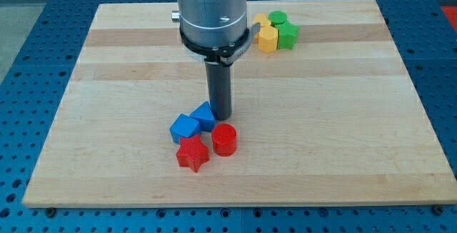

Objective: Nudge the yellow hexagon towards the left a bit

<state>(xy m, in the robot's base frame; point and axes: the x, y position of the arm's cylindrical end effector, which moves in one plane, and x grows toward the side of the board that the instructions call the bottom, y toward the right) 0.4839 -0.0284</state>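
Note:
The yellow hexagon [267,38] lies near the view's top, right of centre, in a tight cluster with another yellow block [260,21], a green round block [278,18] and a green block [288,35]. My tip [220,115] stands well below and left of that cluster, right beside a blue block [205,114]. A second blue block [185,128], a red cylinder [224,139] and a red star [193,153] lie just below the tip.
The wooden board [107,119] rests on a blue perforated table [21,61]. The arm's grey body [213,11] hangs over the board's top centre and hides part of the upper yellow block.

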